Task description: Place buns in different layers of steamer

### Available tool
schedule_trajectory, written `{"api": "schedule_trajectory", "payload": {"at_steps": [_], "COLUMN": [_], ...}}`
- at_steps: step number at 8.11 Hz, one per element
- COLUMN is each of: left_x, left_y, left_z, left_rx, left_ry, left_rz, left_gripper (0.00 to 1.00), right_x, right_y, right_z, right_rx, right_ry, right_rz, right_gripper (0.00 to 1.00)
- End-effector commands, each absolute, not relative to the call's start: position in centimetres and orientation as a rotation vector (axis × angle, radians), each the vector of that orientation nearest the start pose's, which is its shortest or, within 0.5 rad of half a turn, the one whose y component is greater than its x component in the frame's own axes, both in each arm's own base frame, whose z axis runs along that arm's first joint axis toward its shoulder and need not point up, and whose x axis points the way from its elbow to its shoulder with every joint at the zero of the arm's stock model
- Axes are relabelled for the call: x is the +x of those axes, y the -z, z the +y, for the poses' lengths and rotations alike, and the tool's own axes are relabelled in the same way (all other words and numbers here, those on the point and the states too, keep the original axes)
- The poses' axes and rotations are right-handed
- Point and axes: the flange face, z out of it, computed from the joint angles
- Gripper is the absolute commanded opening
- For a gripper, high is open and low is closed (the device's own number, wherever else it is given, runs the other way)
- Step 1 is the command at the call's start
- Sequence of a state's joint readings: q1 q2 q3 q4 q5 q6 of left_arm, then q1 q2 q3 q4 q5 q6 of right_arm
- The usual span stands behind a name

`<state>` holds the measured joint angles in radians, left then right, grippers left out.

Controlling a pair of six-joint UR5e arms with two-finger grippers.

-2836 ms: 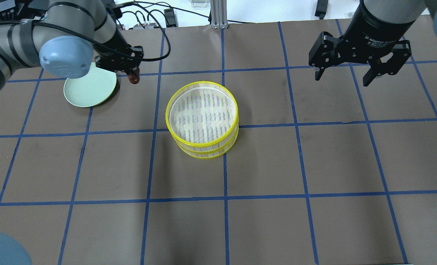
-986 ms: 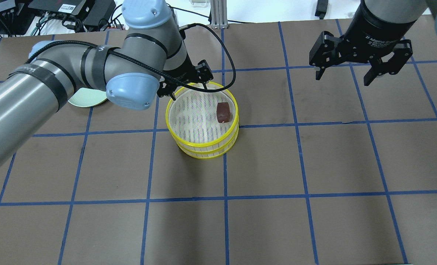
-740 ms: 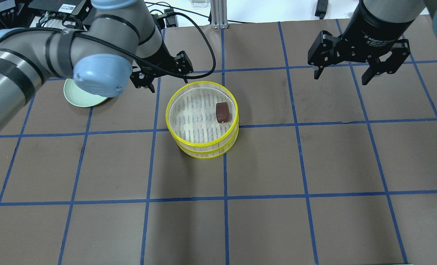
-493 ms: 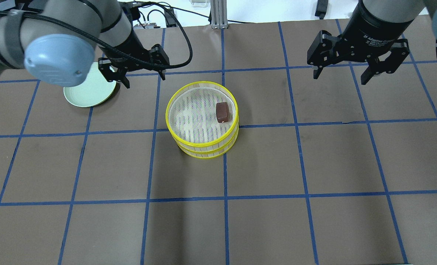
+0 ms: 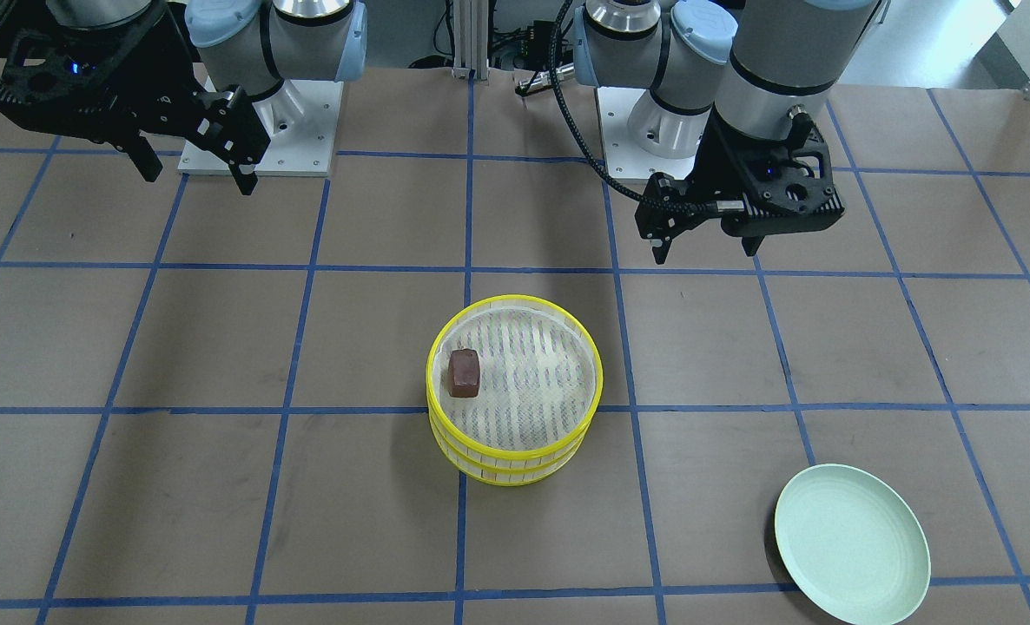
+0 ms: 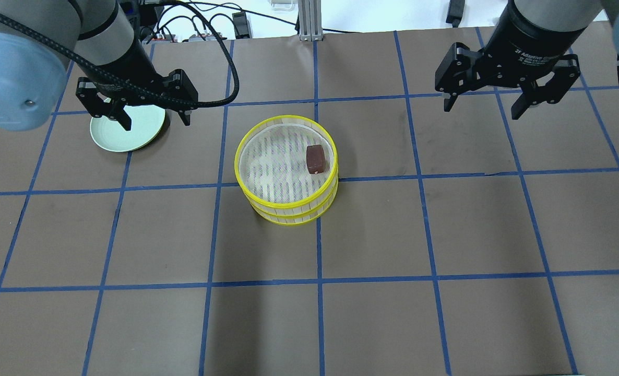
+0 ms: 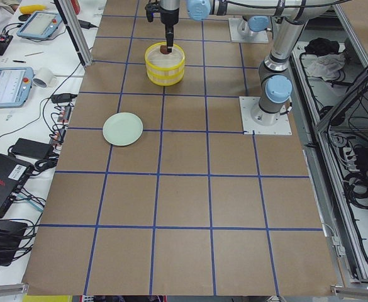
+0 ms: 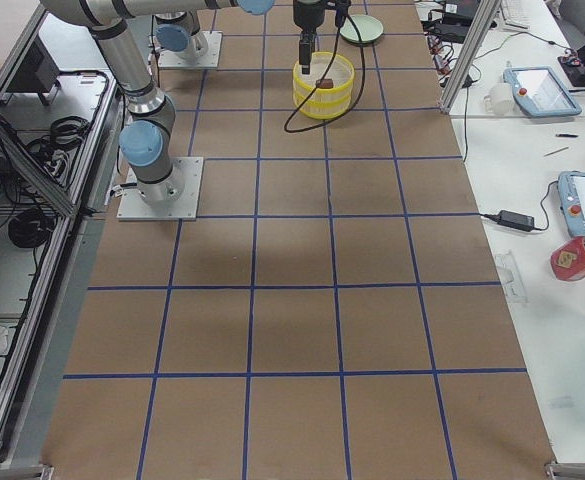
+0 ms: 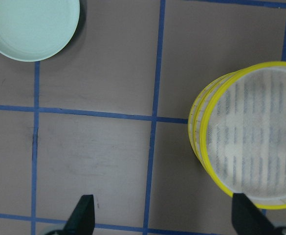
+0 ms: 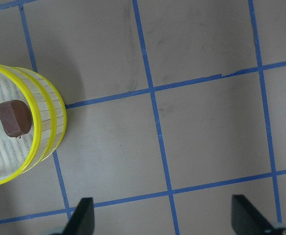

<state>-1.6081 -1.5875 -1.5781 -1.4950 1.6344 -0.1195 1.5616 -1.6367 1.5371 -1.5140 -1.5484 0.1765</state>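
The stacked trays (image 6: 294, 211) are showing bright yellow rims over pale slatted sides, the mesh floor (image 6: 273, 167) is showing whitish with faint purple and green streaks, and the bun (image 6: 316, 159) is showing a dark reddish brown. The plate (image 5: 851, 544) is showing a pale mint green, while the table (image 6: 393, 235) is wearing a dull grey-brown sheet crossed by a grid of blue lines. The left gripper (image 6: 156, 123) and the right gripper (image 6: 481, 112) are both showing black, and the arms (image 5: 767, 78) are gleaming silver-grey with pale blue caps.

Bright, even overhead light; soft shadows, sharp focus.
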Motion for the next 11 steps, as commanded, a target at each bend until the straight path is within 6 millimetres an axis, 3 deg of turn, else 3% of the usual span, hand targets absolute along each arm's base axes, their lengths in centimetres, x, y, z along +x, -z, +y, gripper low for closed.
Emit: {"api": "schedule_trajectory", "payload": {"at_steps": [1, 4, 5, 8, 11], "left_x": [-14.6, -16.0, -16.1, -16.1, -16.3], "left_y": [-48.9, -49.4, -48.6, -48.5, -48.9], "left_z": [-48.3, -47.6, -46.9, -46.9, -46.4], "left_rx": [-0.129, -0.089, -0.077, 0.038, 0.046], "left_ry": [0.051, 0.052, -0.048, -0.068, -0.070], "left_rz": [3.073, 3.128, 3.125, 3.123, 3.138], "left_gripper": [1.00, 1.00, 1.00, 1.00, 1.00], "right_x": [13.1, 13.1, 13.1, 13.1, 13.1], "right_y": [-53.3, -53.2, -53.2, -53.0, -52.9], "right_z": [-46.5, -46.5, -46.6, -46.8, -46.8], "right_rx": [0.288, 0.288, 0.288, 0.288, 0.288], "right_ry": [0.073, 0.066, 0.066, 0.062, 0.059], "right_rz": [3.100, 3.102, 3.102, 3.103, 3.104], "right_gripper": [1.00, 1.00, 1.00, 1.00, 1.00]}}
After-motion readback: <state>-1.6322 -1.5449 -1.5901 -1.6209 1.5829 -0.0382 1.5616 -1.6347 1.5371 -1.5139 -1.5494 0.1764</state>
